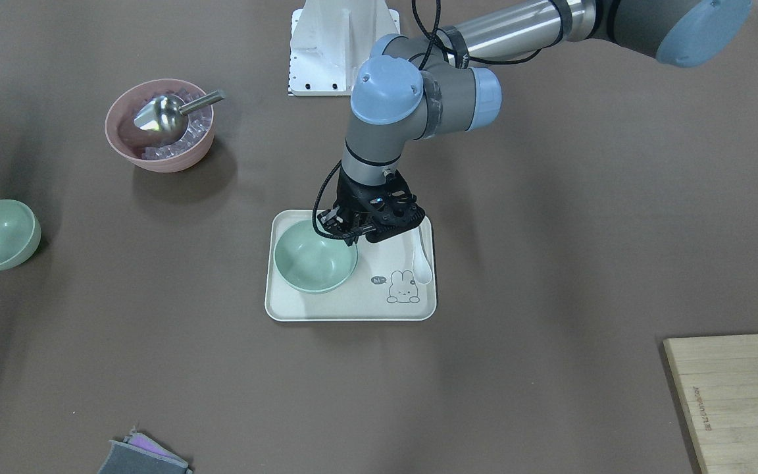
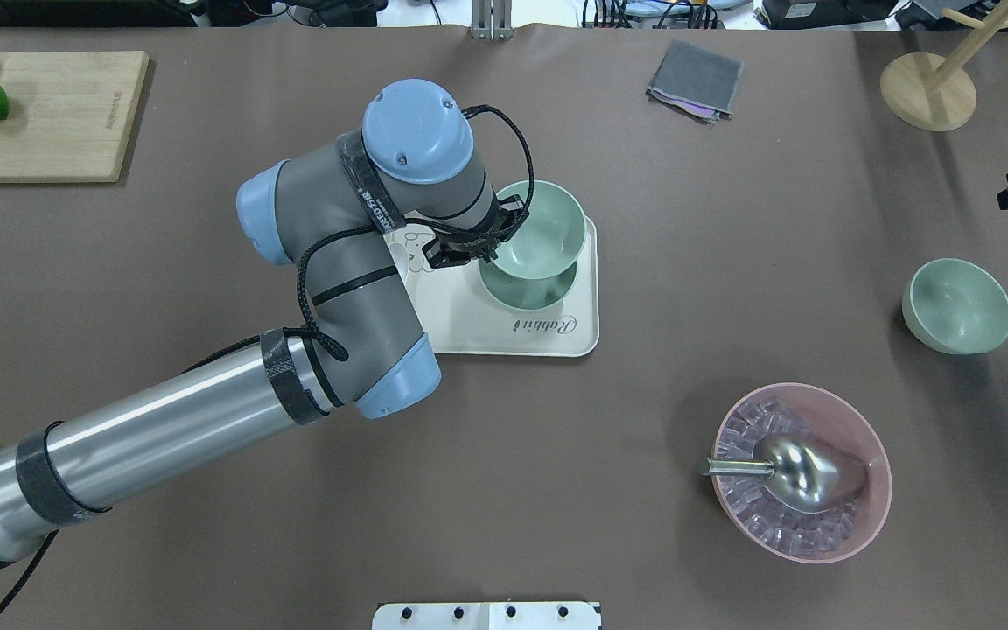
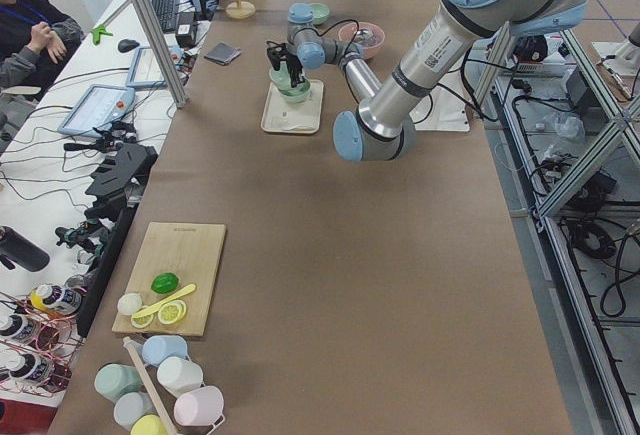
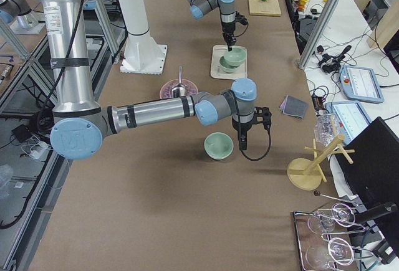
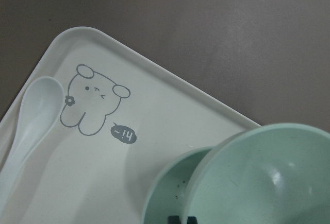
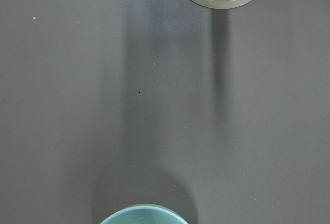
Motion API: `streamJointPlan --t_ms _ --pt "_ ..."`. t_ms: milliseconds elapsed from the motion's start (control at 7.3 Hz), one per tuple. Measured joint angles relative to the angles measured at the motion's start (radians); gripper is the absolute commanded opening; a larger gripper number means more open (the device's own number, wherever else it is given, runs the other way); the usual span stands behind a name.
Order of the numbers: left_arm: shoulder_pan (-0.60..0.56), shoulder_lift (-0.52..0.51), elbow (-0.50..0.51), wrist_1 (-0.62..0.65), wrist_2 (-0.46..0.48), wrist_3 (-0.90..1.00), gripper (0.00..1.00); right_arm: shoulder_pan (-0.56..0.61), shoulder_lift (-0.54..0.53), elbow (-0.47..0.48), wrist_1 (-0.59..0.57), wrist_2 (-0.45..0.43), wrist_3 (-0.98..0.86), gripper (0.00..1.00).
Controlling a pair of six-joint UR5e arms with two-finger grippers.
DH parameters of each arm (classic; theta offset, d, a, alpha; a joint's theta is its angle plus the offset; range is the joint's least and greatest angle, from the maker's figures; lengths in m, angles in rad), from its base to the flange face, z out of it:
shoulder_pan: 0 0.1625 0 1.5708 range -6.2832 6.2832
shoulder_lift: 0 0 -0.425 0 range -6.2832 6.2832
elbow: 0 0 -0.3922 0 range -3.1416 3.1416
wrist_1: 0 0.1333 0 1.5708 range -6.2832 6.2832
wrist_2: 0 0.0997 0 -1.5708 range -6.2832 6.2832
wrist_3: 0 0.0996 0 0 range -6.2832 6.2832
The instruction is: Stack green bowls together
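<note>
My left gripper is shut on the rim of one green bowl and holds it a little above a second green bowl. That second bowl sits on the cream rabbit tray. The left wrist view shows the held bowl overlapping the lower bowl. A third green bowl stands alone on the table at the right. My right gripper hangs just beside this lone bowl, on its far side. I cannot tell whether it is open or shut.
A white spoon lies on the tray. A pink bowl with ice cubes and a metal scoop stands near the robot on the right. Farther off are a cutting board, a grey cloth and a wooden stand.
</note>
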Motion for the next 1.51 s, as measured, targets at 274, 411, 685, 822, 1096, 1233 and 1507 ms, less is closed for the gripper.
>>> streamJointPlan --t_ms 274,411,685,822,1096,1233,1507 --pt "0.001 -0.001 -0.002 0.003 -0.003 0.004 0.0 0.0 0.0 -0.001 0.0 0.0 0.0 1.0" --pt "0.001 -0.001 -0.003 0.006 -0.005 0.006 0.0 0.0 0.0 -0.001 0.0 0.0 0.0 1.0" --pt "0.001 -0.001 -0.003 0.014 -0.007 0.024 0.0 0.0 -0.001 -0.002 0.0 0.0 0.0 1.0" --pt "0.001 -0.001 -0.003 0.018 -0.01 0.029 0.0 0.0 -0.001 -0.002 0.0 0.0 0.0 1.0" --pt "0.001 0.0 -0.003 0.031 -0.024 0.038 0.0 0.0 -0.002 -0.002 0.001 0.0 0.0 1.0" --pt "0.001 0.0 -0.001 0.034 -0.027 0.044 0.0 0.0 -0.002 -0.002 0.001 0.0 0.0 1.0" --pt "0.001 0.001 0.006 0.035 -0.029 0.048 0.0 0.001 -0.001 -0.002 0.001 0.0 0.0 1.0"
